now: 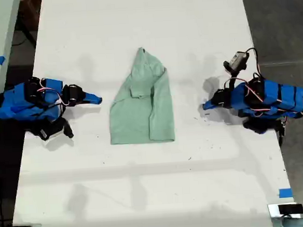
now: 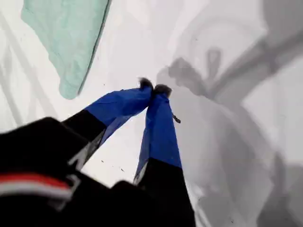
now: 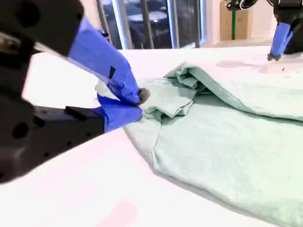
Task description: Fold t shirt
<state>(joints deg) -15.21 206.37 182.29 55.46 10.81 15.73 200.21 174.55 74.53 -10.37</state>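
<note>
Fold t shirt, approx. halfway by the look of it: the t shirt [image 1: 143, 111] is lying in the middle of the white desk [image 1: 146, 186], between both arms and touching neither. Its sides are sitting tucked in w/ one long flap lying over the body. It is tapering to a point at the end toward the exterior view's top. The hem end is still reaching out full length, so a crosswise fold is probably remaining. The pale mint cloth is looking soft and thin, bunching in ridges near the pointed end. My first gripper [image 1: 208, 105], at the exterior view's right, is resting w/ fingers clenched on nothing. My second gripper [image 1: 96, 100], opp. side, is likewise pinching shut, empty.
</note>
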